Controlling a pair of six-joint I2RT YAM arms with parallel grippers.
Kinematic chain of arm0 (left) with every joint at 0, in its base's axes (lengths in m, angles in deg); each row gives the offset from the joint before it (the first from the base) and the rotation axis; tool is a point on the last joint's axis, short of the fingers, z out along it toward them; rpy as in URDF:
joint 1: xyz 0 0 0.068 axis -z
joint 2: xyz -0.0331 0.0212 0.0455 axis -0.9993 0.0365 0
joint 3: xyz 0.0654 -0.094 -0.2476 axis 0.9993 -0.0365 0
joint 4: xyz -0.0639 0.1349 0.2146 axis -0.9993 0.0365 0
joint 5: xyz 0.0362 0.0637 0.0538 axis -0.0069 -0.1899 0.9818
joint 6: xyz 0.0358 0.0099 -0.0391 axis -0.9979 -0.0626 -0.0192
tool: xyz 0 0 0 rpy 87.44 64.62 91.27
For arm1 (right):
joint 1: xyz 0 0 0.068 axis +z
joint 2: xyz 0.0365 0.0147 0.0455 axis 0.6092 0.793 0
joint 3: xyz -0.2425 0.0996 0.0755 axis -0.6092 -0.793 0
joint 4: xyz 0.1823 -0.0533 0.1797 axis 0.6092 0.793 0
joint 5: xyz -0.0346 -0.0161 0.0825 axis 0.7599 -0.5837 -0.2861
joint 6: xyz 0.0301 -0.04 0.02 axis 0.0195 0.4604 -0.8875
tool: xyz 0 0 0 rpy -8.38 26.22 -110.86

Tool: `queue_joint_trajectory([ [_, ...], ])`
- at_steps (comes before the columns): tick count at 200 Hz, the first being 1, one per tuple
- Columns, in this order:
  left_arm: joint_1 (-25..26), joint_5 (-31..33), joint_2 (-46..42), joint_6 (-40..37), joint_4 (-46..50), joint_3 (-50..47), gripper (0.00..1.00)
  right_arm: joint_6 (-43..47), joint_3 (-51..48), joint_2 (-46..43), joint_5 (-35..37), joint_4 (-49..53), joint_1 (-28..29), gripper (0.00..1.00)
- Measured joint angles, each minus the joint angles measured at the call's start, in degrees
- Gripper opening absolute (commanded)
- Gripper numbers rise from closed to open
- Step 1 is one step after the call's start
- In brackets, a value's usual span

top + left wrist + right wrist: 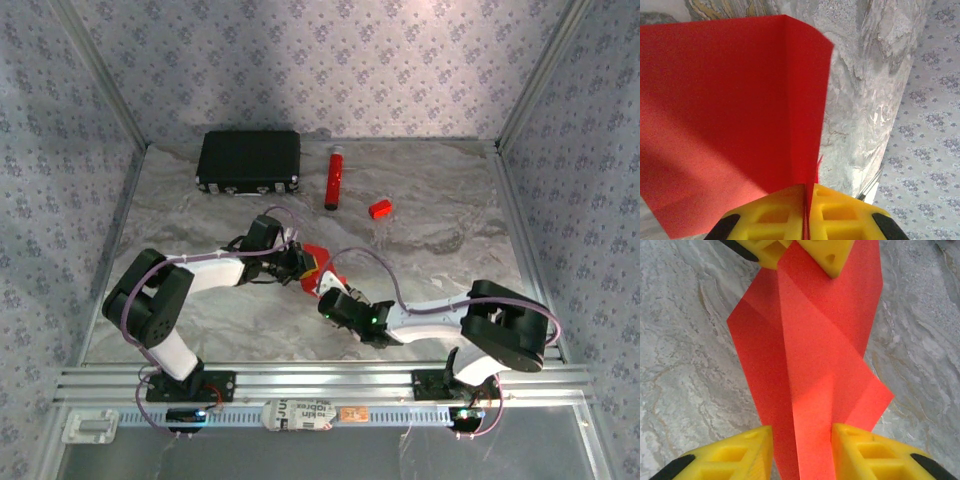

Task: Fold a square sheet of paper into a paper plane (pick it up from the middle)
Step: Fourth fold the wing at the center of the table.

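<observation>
The square sheet of paper is bright red and folded along several creases into a long, narrow shape. It is held up off the marble table near the middle. My left gripper is shut on one end of it; in the left wrist view the yellow fingers press together on a thin red edge of the paper. My right gripper stands open at the opposite end, and the paper's centre ridge runs between its yellow fingers. The left gripper's fingertips pinch the paper's far end.
A black rectangular case lies at the back left. A red tube and a small red block lie behind the grippers. Patterned walls and metal posts enclose the table, and an aluminium rail runs along its near edge.
</observation>
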Motion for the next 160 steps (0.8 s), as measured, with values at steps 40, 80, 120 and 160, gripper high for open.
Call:
queue_joint_trajectory([
  [40, 0.0, 0.0, 0.0, 0.0, 0.0, 0.0, 0.07, -0.3, 0.0, 0.3, -0.1, -0.2, 0.0, 0.27],
  [80, 0.0, 0.0, 0.0, 0.0, 0.2, 0.0, 0.07, -0.7, 0.0, 0.3, 0.0, -0.5, 0.0, 0.24],
  [120, 0.0, 0.0, 0.0, 0.0, 0.4, 0.0, 0.06, -1.3, 0.0, 0.3, 0.0, -0.5, 0.0, 0.24],
  [160, 0.0, 0.0, 0.0, 0.0, 0.5, 0.0, 0.05, -2.2, 0.0, 0.3, 0.5, -0.5, 0.0, 0.28],
])
